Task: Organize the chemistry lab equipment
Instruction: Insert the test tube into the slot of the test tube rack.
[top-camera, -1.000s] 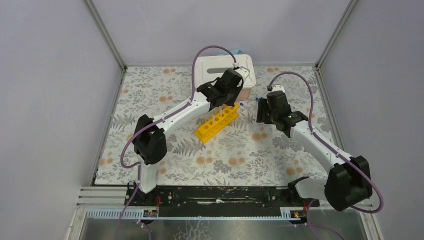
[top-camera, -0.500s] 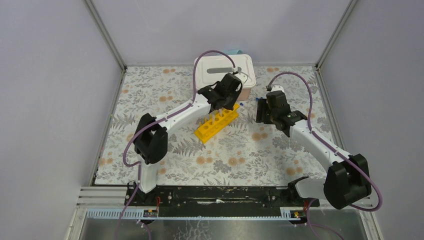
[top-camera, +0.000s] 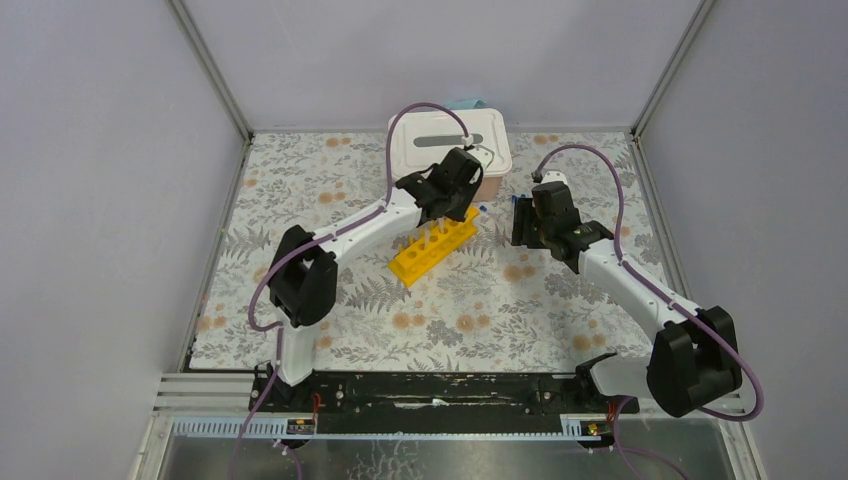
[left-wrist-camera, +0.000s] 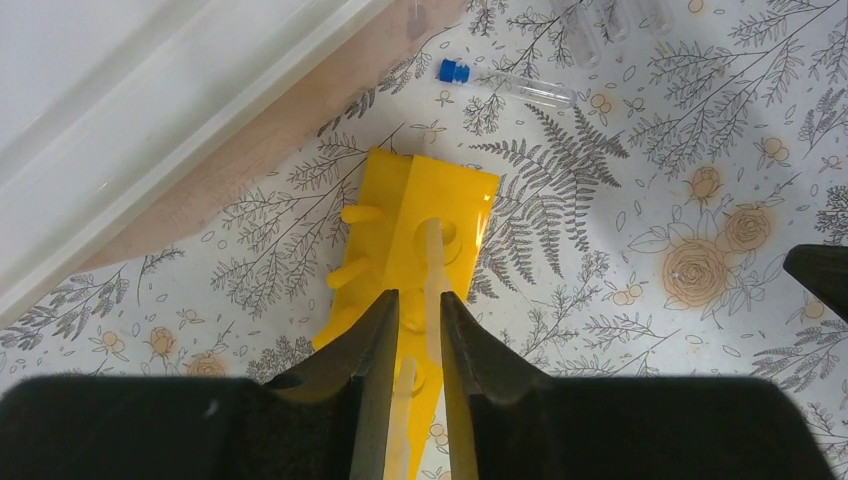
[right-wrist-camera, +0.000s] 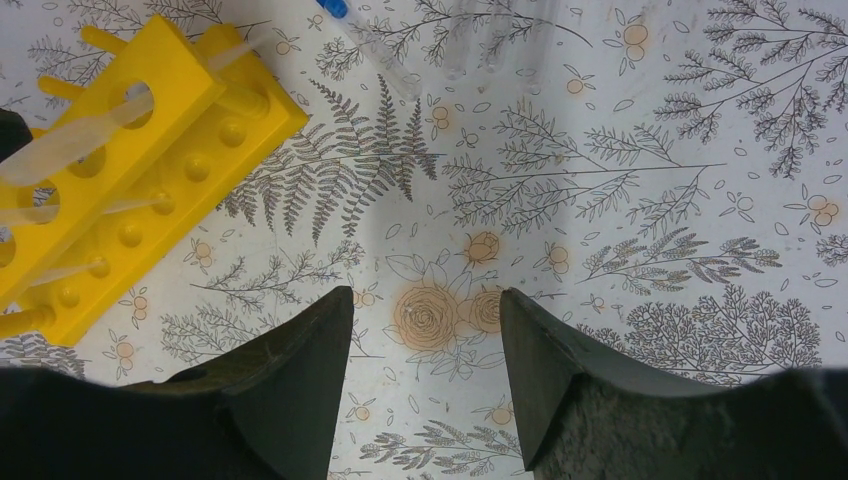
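The yellow test-tube rack (top-camera: 432, 246) lies slantwise on the floral mat in front of a white box. My left gripper (top-camera: 445, 212) hangs over the rack's far end. In the left wrist view a clear tube (left-wrist-camera: 432, 265) stands in the rack's (left-wrist-camera: 455, 195) end hole. It rises between the fingers of the left gripper (left-wrist-camera: 417, 297), which stand a little apart, and the tube lies close to the right finger. A blue-capped tube (left-wrist-camera: 505, 83) lies loose on the mat beyond the rack. My right gripper (top-camera: 527, 222) hovers open to the right of the rack, its fingers (right-wrist-camera: 300, 370) empty above the mat.
The white lidded box (top-camera: 450, 140) stands at the back, just behind the rack, and its rim (left-wrist-camera: 150, 100) fills the upper left of the left wrist view. More clear tubes (left-wrist-camera: 600, 15) lie on the mat near the blue-capped one. Grey walls enclose the mat on three sides.
The left fingers have parted slightly around the tube standing in the rack. The left wrist sank a little toward the rack. The right arm has stayed still.
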